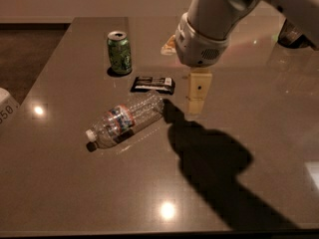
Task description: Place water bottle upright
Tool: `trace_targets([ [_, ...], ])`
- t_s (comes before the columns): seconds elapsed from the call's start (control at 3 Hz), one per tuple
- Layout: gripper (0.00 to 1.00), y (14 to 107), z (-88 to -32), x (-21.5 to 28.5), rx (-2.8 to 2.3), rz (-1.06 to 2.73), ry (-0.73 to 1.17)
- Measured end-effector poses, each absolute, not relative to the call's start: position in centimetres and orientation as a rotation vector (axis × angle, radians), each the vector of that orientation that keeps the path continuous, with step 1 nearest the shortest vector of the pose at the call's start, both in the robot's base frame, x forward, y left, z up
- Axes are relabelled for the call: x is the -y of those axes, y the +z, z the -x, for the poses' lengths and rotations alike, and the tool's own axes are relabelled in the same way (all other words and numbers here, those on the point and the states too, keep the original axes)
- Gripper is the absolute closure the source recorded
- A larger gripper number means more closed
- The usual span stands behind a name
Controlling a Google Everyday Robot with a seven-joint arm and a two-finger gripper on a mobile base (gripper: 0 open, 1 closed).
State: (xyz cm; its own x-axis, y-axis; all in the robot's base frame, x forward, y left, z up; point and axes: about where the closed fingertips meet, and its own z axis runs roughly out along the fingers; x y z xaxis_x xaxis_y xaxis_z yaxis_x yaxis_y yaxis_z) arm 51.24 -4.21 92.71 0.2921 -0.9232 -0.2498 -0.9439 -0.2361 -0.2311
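The water bottle [125, 120], clear ribbed plastic with a white cap and a red-white-blue label band, lies on its side on the brown table [75, 193]. Its cap points to the lower left. My gripper [197, 103] hangs above the table just right of the bottle's base end, apart from it and holding nothing. Its pale fingers [198, 91] point down, seen edge-on.
A green soda can [119, 53] stands upright at the back left. A flat black packet [152, 84] lies between the can and the bottle. A white object [6, 108] sits at the left edge. The arm's shadow [209, 158] falls to the bottle's right.
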Motion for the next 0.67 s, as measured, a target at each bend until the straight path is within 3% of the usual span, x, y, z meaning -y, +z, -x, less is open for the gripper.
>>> trace_targets([
  [0.67,0.0,90.2,-51.3,-1.3,-1.501,2.403,0.098],
])
